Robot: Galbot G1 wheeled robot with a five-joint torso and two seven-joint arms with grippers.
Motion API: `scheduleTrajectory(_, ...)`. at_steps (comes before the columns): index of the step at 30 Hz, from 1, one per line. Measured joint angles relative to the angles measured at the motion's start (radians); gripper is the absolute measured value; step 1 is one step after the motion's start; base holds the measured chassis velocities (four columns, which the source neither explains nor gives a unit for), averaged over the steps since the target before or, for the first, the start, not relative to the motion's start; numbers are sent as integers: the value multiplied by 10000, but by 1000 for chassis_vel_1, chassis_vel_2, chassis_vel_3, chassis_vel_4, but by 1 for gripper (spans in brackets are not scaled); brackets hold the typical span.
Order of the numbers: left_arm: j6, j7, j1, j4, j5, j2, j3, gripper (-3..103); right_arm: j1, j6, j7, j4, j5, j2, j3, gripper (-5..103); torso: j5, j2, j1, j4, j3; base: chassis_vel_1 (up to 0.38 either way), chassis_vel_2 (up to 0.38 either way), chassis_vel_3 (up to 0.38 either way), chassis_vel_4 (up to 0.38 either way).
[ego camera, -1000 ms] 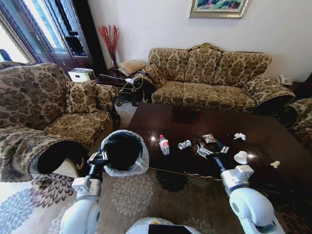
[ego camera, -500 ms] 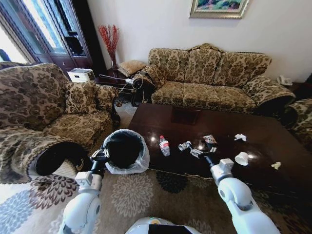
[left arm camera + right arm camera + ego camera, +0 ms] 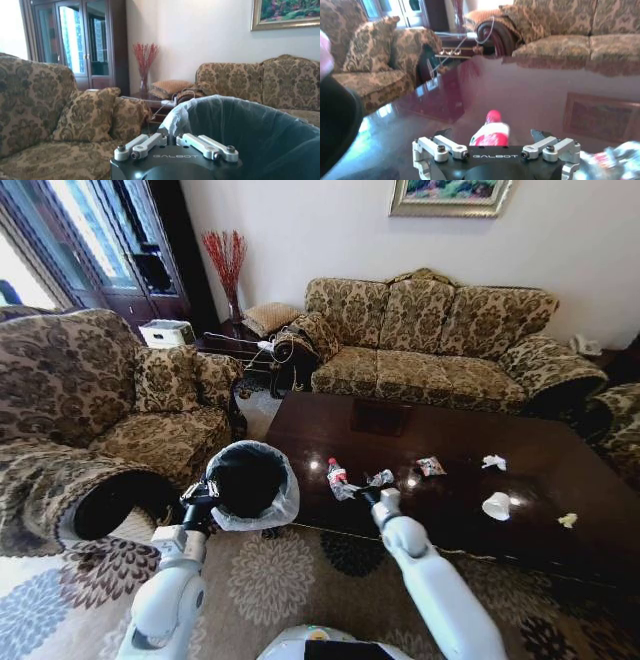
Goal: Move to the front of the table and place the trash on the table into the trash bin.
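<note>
The right claw (image 3: 352, 492) has swung across the table (image 3: 520, 445) within the last second, leaving the wrappers and cup near the far side and arriving at the bottle (image 3: 337, 477). In the right wrist view the claw (image 3: 490, 137) stands spread, one finger on each side of the bottle (image 3: 490, 131), whose red cap points straight ahead of it. The fingers do not yet press the bottle; it lies on the wood between them, free.

Just beside this claw, away from the bin (image 3: 250, 480), lies a shiny wrapper (image 3: 381, 477). Farther off on that same side sit another wrapper (image 3: 431, 466), a crumpled paper (image 3: 493, 462), the cup (image 3: 496, 505) and a yellowish scrap (image 3: 568, 520), all well apart from the claw.

The left claw (image 3: 201, 502) has held its place at the bin's rim throughout. In the left wrist view its fingers (image 3: 145, 144) are drawn together around the bag's folded edge (image 3: 172, 120), with the bin (image 3: 250, 127) ahead and to its right.

So the bottle looks to be the piece chosen, the nearest to the bin. The grasp seems lined up but not closed, and every scrap is on the table, so the task is barely begun.
</note>
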Motion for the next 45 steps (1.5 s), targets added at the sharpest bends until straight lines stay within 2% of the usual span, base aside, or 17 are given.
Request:
scheduleTrajectory(1,0,0,0,0,0,0,0,3,0,0,0,0,0,0,0,100,0,0,0,0,0,0,0,0,0)
scheduleTrajectory(5,51,-1,-65,-86,22,15,22,3,805,140,-31,-1570,-389,958,-91,100,-2,0,0,0,0,0,0,0,0)
scheduleTrajectory(13,113,10,66,-254,-79,-23,-40,3,2139,190,-61,-3195,-439,1487,-174,100,-3,0,0,1,0,0,0,0,0)
scheduleTrajectory(26,249,32,17,-465,-239,83,-21,3,2038,-206,-8,-3251,484,1288,-313,100,1,3,-2,0,-3,0,0,0,0)
scheduleTrajectory(35,252,61,66,-545,-272,128,-6,3,1715,-450,36,-3034,566,1221,-300,100,0,4,-3,0,-4,0,0,0,0)
scheduleTrajectory(37,252,65,49,-550,-281,132,-6,3,1687,-475,39,-3037,562,1209,-304,103,0,4,-3,-1,-4,0,0,0,0)
scheduleTrajectory(39,253,73,29,-567,-315,157,-1,3,1658,-522,36,-3049,559,1201,-341,98,3,3,-2,1,-1,0,0,0,0)
scheduleTrajectory(42,252,82,32,-584,-333,187,-1,3,1651,-521,35,-3060,552,1208,-361,96,5,3,-2,0,-1,0,0,0,0)
scheduleTrajectory(43,252,87,34,-607,-349,206,-3,3,1651,-521,35,-3053,551,1216,-382,88,3,3,-2,1,-1,0,0,0,0)
scheduleTrajectory(45,252,90,32,-617,-360,213,-6,3,1650,-519,35,-3047,551,1217,-396,88,5,3,-2,1,-1,0,0,0,0)
